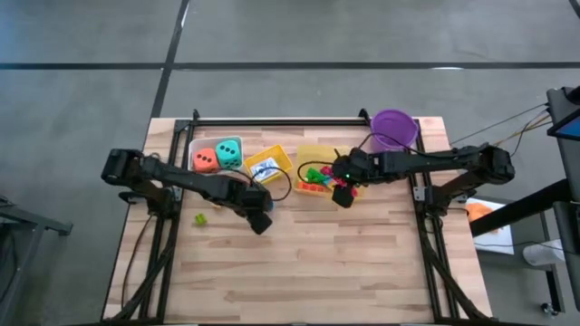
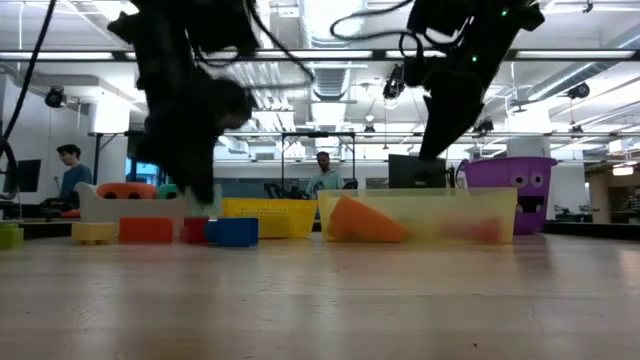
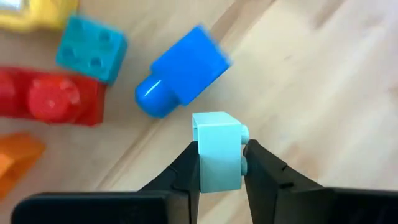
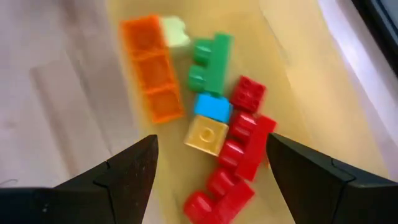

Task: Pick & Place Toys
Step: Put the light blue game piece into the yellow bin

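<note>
a pale aqua brick [image 3: 216, 152] is clamped between the fingers of the left gripper [image 1: 260, 220] over the bare table [image 1: 344, 272], beside loose blue [image 3: 183, 71], teal [image 3: 92, 47] and red [image 3: 53, 99] bricks, seemingly lifted for carrying to a bin. the right gripper [image 4: 211, 165] is held with fingers spread wide and empty above the clear bin [image 1: 313, 156], where orange [image 4: 151, 68], green [image 4: 208, 62], red [image 4: 239, 155] and yellow [image 4: 207, 135] bricks lie, as though a brick had been dropped there. from above, the held brick is hidden by the left gripper, and the two dice [image 1: 217, 156] are seen in a separate bin.
</note>
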